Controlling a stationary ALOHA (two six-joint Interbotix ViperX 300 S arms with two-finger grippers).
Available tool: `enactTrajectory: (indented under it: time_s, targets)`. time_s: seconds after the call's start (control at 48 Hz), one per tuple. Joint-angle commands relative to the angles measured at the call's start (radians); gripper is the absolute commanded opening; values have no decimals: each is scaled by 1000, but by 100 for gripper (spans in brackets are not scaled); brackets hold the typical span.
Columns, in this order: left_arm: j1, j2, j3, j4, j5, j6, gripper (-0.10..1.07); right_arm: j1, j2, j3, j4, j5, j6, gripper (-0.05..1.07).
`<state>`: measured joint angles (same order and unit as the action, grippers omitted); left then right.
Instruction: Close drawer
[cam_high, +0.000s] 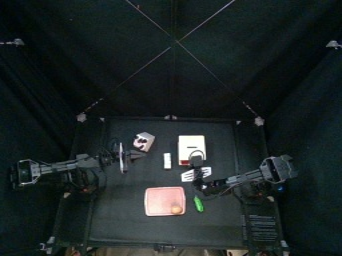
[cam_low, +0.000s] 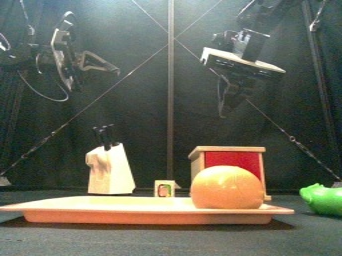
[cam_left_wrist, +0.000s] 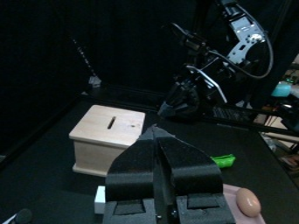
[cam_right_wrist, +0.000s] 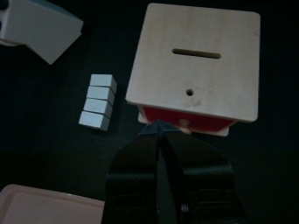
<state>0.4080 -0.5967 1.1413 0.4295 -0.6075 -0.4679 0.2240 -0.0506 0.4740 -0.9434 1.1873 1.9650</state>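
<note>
The drawer (cam_right_wrist: 197, 61) is a cream box with a slot in its top; its red front (cam_right_wrist: 181, 120) sticks out a little on the side facing my right gripper. It stands at the table's middle right (cam_high: 191, 148) and shows its red face in the front view (cam_low: 229, 165). My right gripper (cam_right_wrist: 160, 133) hangs above that red edge, shut and holding nothing, well clear of the box top in the front view (cam_low: 238, 100). My left gripper (cam_left_wrist: 153, 140) is raised at the left (cam_low: 67, 45), also shut with nothing in it, pointing toward the drawer (cam_left_wrist: 111, 136).
A white knife block (cam_low: 110, 170) and a small block (cam_low: 164, 187) stand left of the drawer. In front lies a salmon board (cam_high: 166, 200) bearing a brown egg (cam_low: 225, 187). A green object (cam_low: 321, 197) lies to its right. A row of small white cubes (cam_right_wrist: 100, 101) lies beside the drawer.
</note>
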Motion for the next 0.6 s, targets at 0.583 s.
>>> enactTrajectory:
  time_s: [0.583]
  targets:
    - [3, 0, -18, 2, 52, 6, 34, -2, -48, 15, 20, -54, -8, 22]
